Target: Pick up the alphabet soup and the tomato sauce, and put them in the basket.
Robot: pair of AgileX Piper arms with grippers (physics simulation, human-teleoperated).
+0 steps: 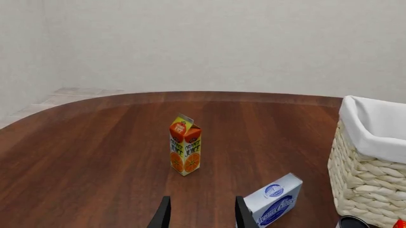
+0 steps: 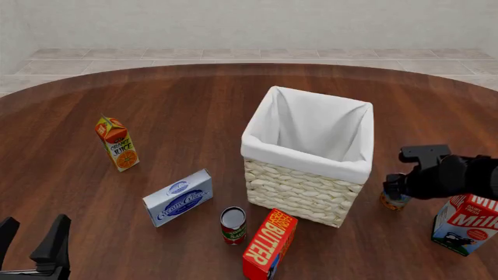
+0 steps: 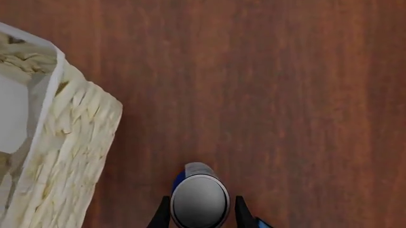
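The desk [image 2: 195, 105] is a dark wood surface with a rounded far edge, and it carries everything in view. The basket [image 2: 305, 195] is the biggest thing on it: pale wicker with a white liner folded over the rim, standing upright a little right of the middle.

The milk carton [image 2: 465, 224] stands near the right edge of the front view, just beside the right arm. The butter box [image 2: 269, 236], red with yellow lettering, lies in front of the basket, close to its near corner. The cream cheese box [image 2: 179, 198], white and blue, lies on its side to the left of the basket. The orange juice carton [image 2: 118, 143] stands further left, well apart from the rest.

The tomato sauce [image 2: 232, 226] stands upright between the cream cheese box and the butter box, just beside the latter, with no gripper near it.

The alphabet soup [image 3: 199, 199] stands upright on the desk just right of the basket. The right gripper [image 3: 199, 213] is lowered over it from above, one finger on each side of the silvery top, close against the can.

The left gripper [image 1: 199, 213] hangs at the near left of the desk with its fingers apart and nothing between them.
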